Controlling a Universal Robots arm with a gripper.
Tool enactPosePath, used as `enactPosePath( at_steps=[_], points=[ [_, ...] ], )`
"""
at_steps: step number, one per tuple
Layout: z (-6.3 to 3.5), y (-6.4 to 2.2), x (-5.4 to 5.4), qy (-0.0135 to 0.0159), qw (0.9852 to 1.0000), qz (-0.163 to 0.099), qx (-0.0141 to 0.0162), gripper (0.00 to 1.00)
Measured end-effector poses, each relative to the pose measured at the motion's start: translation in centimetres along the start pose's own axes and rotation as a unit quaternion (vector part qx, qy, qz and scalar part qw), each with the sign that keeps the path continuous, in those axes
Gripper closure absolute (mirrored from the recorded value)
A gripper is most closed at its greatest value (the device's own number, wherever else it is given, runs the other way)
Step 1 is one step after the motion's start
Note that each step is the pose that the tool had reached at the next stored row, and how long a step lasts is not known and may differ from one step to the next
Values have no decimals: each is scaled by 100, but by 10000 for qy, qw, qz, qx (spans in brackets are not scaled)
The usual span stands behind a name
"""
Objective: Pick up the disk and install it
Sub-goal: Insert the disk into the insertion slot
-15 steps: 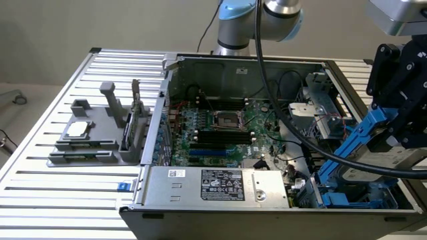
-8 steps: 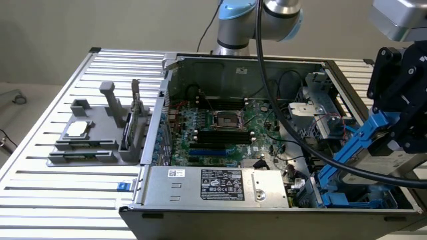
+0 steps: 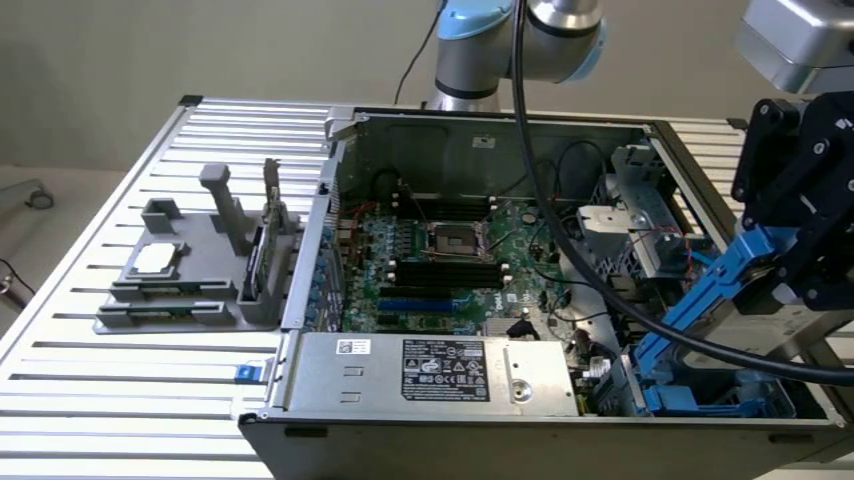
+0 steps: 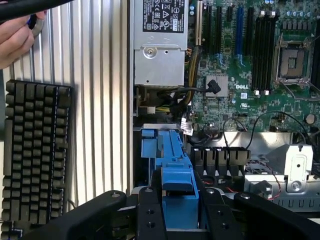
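Pickup done: disk hangs tilted, pinched by its blue carrier between the fingers of gripper, over the drive bay at the exterior view's right end of the open computer case. Not yet seated. Carrier's lower end is near the bay; contact cannot be told. Insertion left to do.

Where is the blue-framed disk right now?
The disk is at the exterior view's right, gripped by the tool and tilted down toward the blue drive bay in the open computer case, beside the silver power supply.
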State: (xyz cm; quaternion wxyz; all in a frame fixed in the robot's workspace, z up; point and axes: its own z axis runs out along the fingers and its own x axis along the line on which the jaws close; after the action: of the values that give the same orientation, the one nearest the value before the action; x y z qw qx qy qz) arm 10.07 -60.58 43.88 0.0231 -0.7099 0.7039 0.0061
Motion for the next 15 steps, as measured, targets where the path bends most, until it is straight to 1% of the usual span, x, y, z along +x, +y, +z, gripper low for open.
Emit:
enactPosePath(
  at_steps=[3, 4, 10, 15],
  points=[
    [11, 0, 0, -30, 10000, -20, 0, 67],
    [13, 0, 0, -35, 10000, -26, -1, 67],
    [24, -8, 3, -47, 10000, -76, -3, 67],
    [48, -12, 5, -66, 9999, -114, -4, 67]
  ],
)
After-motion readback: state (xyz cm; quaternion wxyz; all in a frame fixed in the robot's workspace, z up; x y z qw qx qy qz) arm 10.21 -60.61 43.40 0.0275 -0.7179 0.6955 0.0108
